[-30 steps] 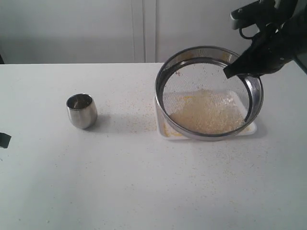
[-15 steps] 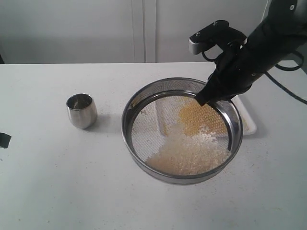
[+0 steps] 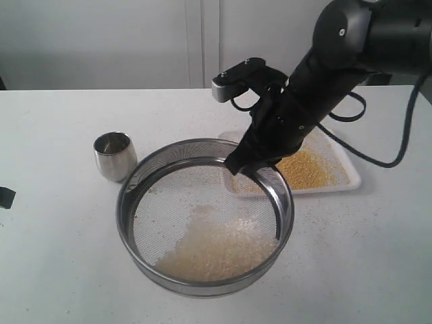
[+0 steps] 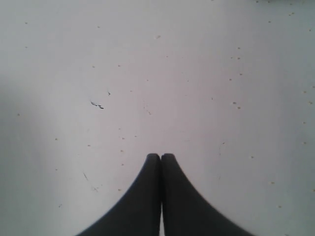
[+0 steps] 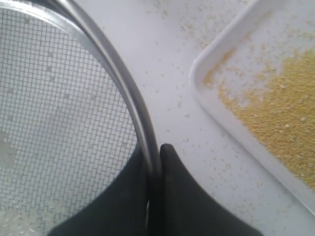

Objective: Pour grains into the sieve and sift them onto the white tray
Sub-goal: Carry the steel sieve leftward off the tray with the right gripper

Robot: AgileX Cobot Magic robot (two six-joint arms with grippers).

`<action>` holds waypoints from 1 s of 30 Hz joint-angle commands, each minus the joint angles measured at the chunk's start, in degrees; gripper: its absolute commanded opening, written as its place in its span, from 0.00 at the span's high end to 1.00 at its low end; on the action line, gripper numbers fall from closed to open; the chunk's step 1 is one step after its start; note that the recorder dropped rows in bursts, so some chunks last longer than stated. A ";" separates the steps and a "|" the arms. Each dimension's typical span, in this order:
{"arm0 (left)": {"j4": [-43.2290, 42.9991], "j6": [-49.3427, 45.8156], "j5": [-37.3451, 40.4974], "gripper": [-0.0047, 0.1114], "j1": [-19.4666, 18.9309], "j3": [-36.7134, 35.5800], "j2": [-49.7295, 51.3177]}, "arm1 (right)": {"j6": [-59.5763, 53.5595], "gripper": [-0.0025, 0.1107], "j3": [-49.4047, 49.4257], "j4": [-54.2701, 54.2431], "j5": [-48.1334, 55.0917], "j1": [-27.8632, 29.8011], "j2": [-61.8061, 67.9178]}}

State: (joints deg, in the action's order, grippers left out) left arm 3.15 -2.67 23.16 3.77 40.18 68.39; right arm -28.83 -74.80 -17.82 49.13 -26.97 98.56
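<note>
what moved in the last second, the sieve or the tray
The right gripper, shut on the rim of the sieve, swung it off the white tray, leftward and toward the camera. The golden grains on the tray are now uncovered; the pale flakes remain in the sieve. Tray and steel cup stayed put.

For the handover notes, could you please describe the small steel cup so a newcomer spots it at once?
In the exterior view, look left of the wide sieve on the white table: the small steel cup stands upright there. Unlike the mesh sieve and the flat white tray, it is rounded, shiny and narrow.
</note>
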 commanded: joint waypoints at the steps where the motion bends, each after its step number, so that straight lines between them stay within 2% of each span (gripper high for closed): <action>1: 0.19 0.09 0.47 0.96 -0.19 -0.27 -0.50 | 2.35 0.98 -0.78 -1.89 -0.73 -1.73 1.97; 7: 0.19 0.09 0.47 0.96 -0.19 -0.27 -0.50 | 3.81 0.98 -2.18 -2.01 -1.85 -3.82 4.93; 18: 0.19 0.09 0.47 0.96 -0.19 -0.27 -0.50 | 6.12 0.98 -4.77 -1.90 -2.27 -4.37 10.70; 30: 0.19 0.09 0.47 0.96 -0.19 -0.27 -0.50 | 6.83 0.98 -5.13 -2.85 -7.96 -5.39 13.38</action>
State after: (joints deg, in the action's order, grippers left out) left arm 3.15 -2.67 23.16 3.77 40.18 68.39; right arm -22.94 -79.30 -18.30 42.19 -31.70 111.85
